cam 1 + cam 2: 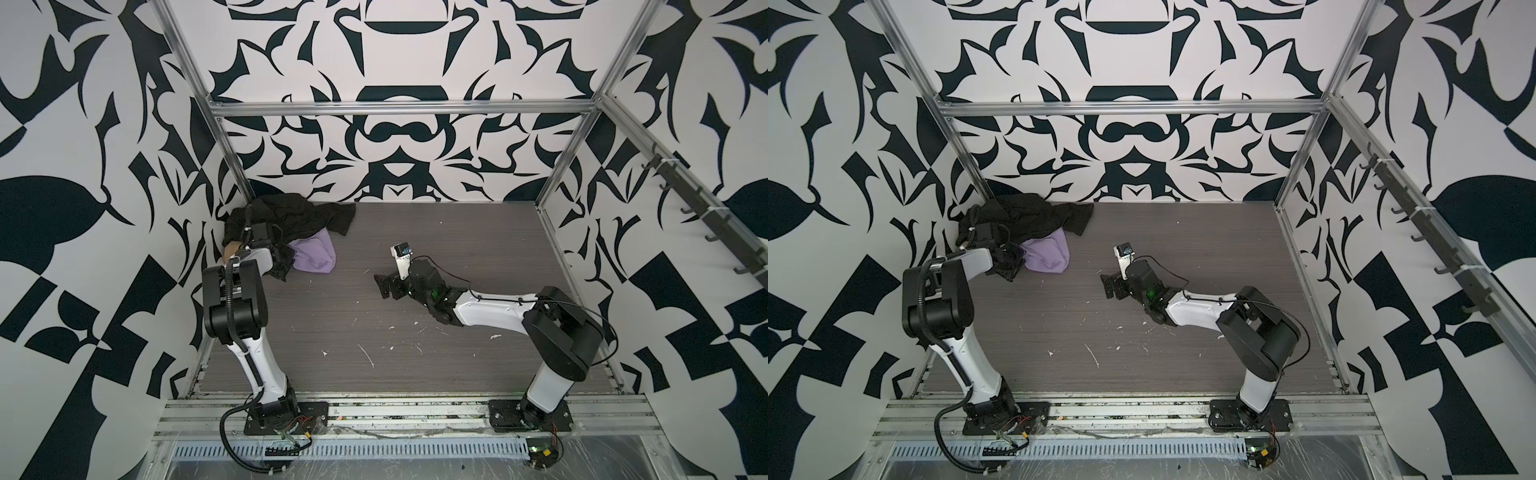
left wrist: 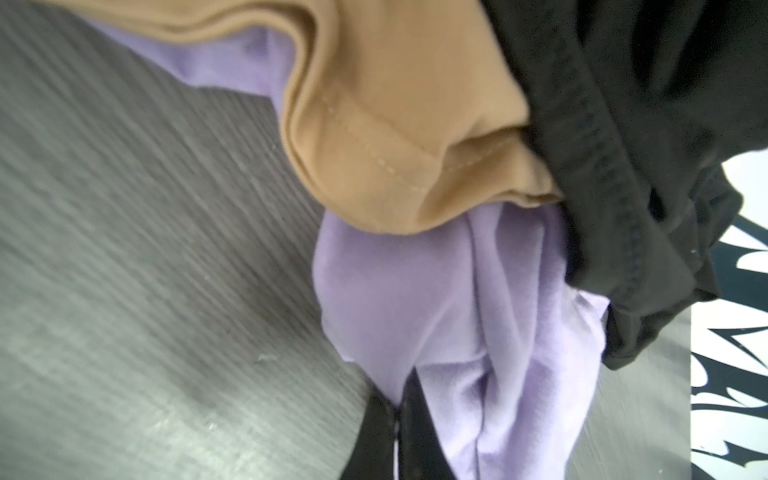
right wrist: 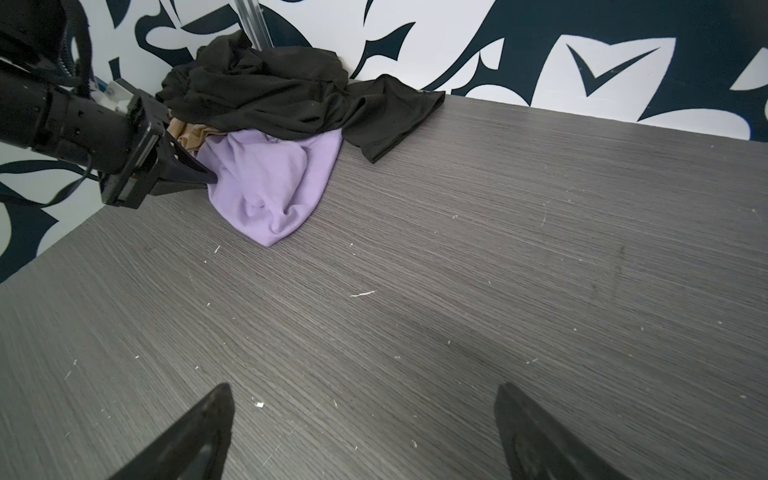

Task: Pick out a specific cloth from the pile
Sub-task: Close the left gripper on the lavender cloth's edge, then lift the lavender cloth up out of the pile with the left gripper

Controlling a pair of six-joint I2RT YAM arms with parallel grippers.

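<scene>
Where the pile [image 1: 291, 220] fills the far left corner of the desk [image 3: 498, 249], the lilac cloth [image 3: 270, 187] lies at its front, partly under the black cloth [image 3: 282, 95] and beside the tan cloth [image 3: 191, 133]. The left claw [image 3: 211, 178] clamps its edge; the right claw [image 3: 363, 390] gapes, well apart.

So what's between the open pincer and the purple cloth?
Just bare grey table with white flecks, from right pincer to purple cloth, in the right wrist view.

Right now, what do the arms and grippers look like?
Both arms: white links, black joints and bases. Left arm carries a black corrugated hose; right arm a thin black cable. Left gripper and right gripper: black, tapered pointed fingers.
</scene>
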